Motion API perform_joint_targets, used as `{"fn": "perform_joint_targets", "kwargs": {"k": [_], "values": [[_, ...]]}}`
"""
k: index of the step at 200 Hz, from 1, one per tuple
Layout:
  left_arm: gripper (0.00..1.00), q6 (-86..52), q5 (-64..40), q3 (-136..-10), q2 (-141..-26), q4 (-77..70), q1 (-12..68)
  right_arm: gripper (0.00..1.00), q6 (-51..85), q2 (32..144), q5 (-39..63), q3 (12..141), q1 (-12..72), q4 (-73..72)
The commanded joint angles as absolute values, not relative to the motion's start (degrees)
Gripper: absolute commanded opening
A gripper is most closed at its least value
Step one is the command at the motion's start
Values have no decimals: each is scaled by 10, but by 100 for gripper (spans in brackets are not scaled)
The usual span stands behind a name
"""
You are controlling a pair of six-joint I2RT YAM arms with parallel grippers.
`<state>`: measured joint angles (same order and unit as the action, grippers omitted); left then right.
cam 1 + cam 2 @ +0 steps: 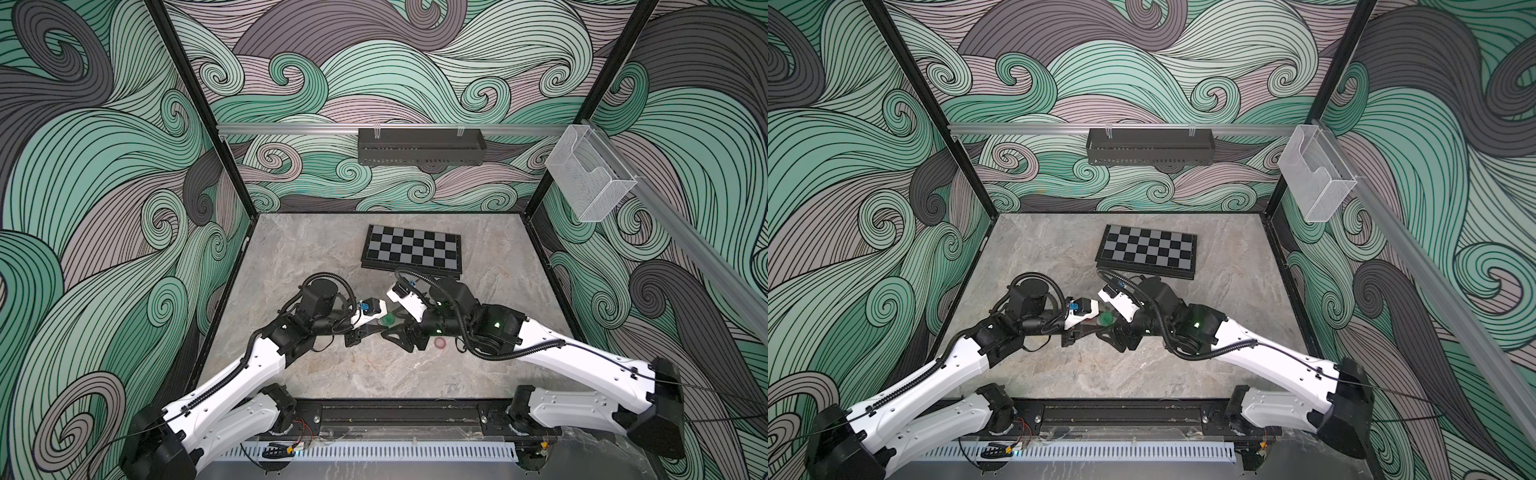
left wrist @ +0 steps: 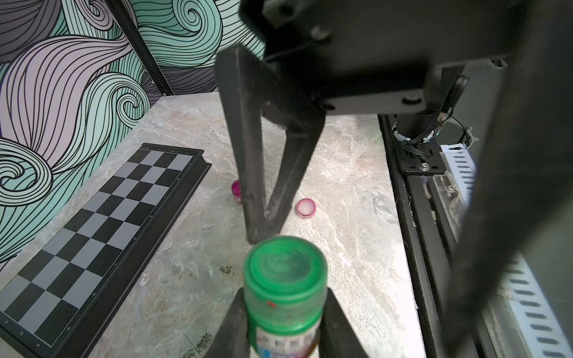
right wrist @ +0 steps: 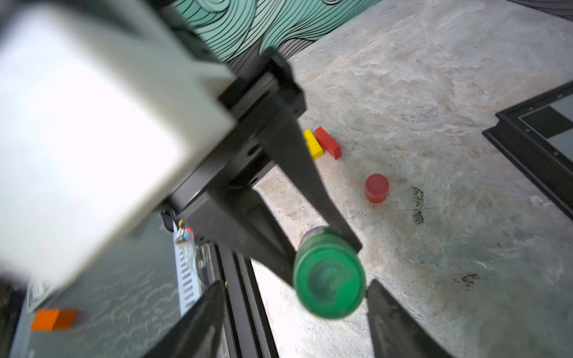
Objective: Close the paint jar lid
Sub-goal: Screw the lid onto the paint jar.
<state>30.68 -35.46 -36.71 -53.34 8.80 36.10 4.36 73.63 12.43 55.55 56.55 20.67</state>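
The paint jar (image 2: 286,339) is small, with a printed label and a green lid (image 2: 285,269) sitting on its top. My left gripper (image 2: 285,313) is shut on the jar's body and holds it above the table. In the right wrist view the green lid (image 3: 328,283) faces the camera, between the fingers of my right gripper (image 3: 294,288). That gripper is open, with a gap on each side of the lid. In both top views the jar (image 1: 389,319) (image 1: 1106,319) shows as a green spot where the two wrists meet.
A folded chessboard (image 1: 411,251) lies behind the arms. An open pink jar (image 2: 236,190) and its loose pink lid (image 2: 306,208) sit on the marble table. A red jar (image 3: 376,188), a yellow block (image 3: 313,144) and a red block (image 3: 328,143) lie nearby.
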Motion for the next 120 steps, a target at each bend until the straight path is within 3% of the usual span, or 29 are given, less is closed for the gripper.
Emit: {"fn": "perform_joint_targets", "kwargs": {"k": [1,20,60,120], "values": [[1,323,-384,-394,-528,80,367,84,-100,691,168,554,557,228],[2,324,-403,-397,-531,87,367,90,-144,658,189,536,543,224],[2,325,-445,-400,-537,96,367,89,-213,651,233,531,517,231],[2,330,-460,-407,-545,111,367,71,-238,719,232,558,516,212]]}}
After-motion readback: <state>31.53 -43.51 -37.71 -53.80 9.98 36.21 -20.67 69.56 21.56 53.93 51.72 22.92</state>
